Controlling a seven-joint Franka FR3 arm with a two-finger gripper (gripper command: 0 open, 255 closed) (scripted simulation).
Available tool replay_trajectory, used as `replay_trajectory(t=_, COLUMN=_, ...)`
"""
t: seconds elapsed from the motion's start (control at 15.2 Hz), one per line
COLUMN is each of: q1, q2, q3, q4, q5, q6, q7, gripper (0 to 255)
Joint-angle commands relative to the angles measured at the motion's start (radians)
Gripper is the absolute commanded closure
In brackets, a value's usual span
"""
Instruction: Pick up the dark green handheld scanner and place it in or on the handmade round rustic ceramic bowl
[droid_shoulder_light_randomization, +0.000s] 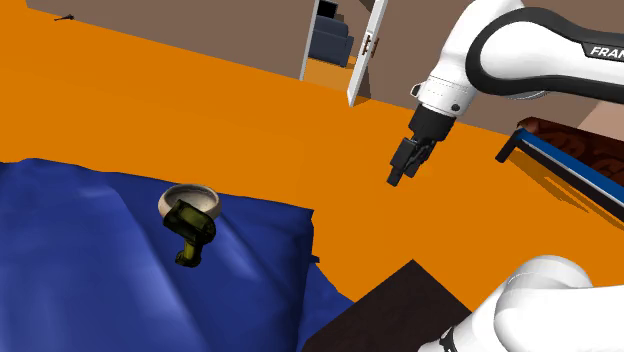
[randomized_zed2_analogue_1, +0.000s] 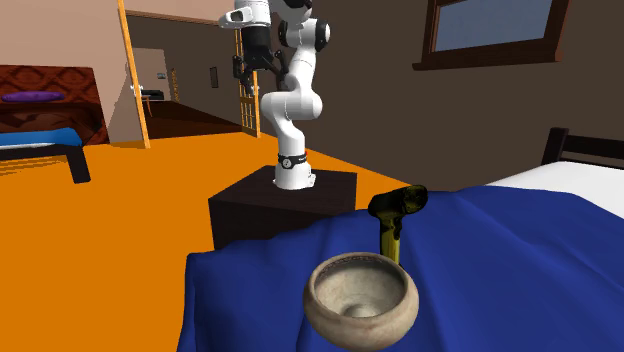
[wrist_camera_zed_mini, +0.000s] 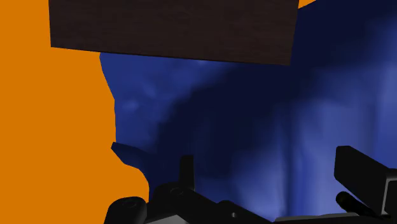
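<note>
Partly, the scanner (droid_shoulder_light_randomization: 191, 231) covers the near rim of the bowl (droid_shoulder_light_randomization: 186, 190).

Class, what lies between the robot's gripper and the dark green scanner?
In the shoulder view, only bare orange floor and blue cover lie between the gripper and the scanner.

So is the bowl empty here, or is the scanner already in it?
Empty. The second exterior view looks into the bowl, its inside bare; the dark green scanner sits outside it on the blue cloth.
</note>
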Motion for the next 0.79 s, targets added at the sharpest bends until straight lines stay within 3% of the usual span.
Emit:
replay_trajectory(t=0.0, q1=0.0, q2=0.0, q3=0.0, q4=0.0, q5=0.0, q6=0.0, q7=0.0, gripper=0)
replay_trajectory(t=0.73, q1=0.132, q2=0.224, q3=0.055, q4=-0.098, q5=0.124, q6=0.466, q7=-0.16, gripper=0)
